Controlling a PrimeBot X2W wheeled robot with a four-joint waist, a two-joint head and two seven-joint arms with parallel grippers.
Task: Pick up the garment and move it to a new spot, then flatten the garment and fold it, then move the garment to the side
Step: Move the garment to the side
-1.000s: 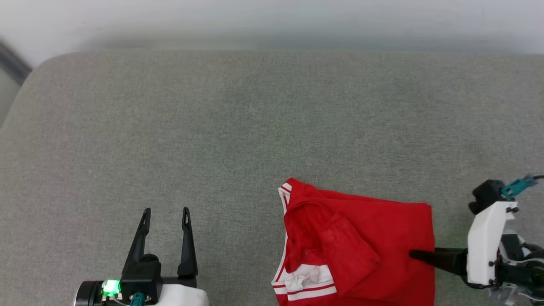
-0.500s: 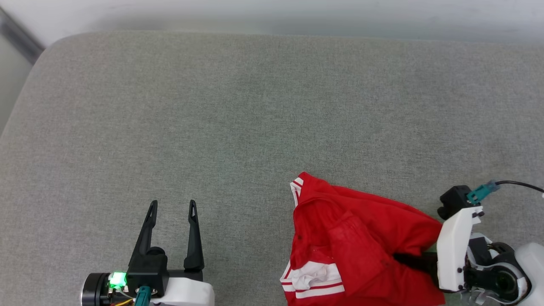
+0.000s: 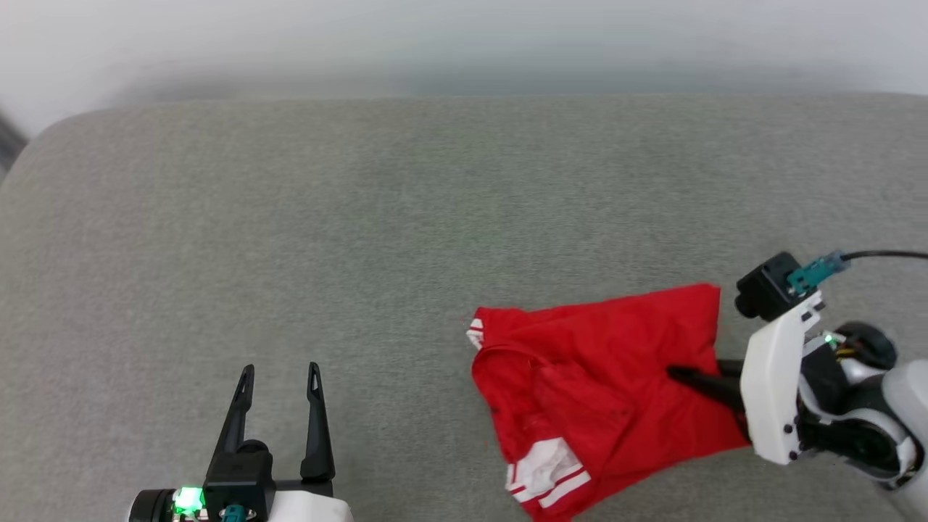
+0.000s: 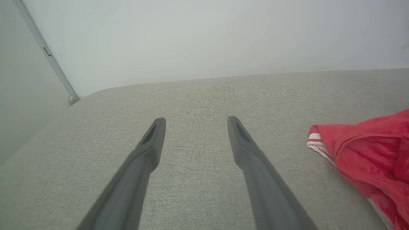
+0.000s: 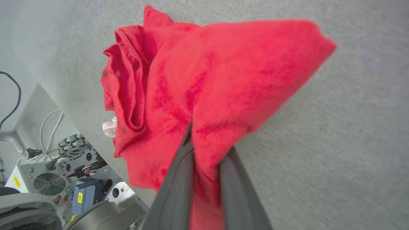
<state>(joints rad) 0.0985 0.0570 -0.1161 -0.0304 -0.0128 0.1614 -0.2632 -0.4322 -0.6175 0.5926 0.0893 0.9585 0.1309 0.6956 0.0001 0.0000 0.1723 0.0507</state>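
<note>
One garment (image 3: 602, 348) inside R pincer (image 3: 676, 374)

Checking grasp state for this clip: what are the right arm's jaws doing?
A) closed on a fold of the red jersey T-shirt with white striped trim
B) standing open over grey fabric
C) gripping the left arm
A: in the right wrist view the right gripper pinches a bunched fold of the red jersey T-shirt.

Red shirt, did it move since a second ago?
Yes. On the garment, the corner pinched by the right end effector has swung toward the far edge of the grey surface; its striped left corner has barely shifted.
</note>
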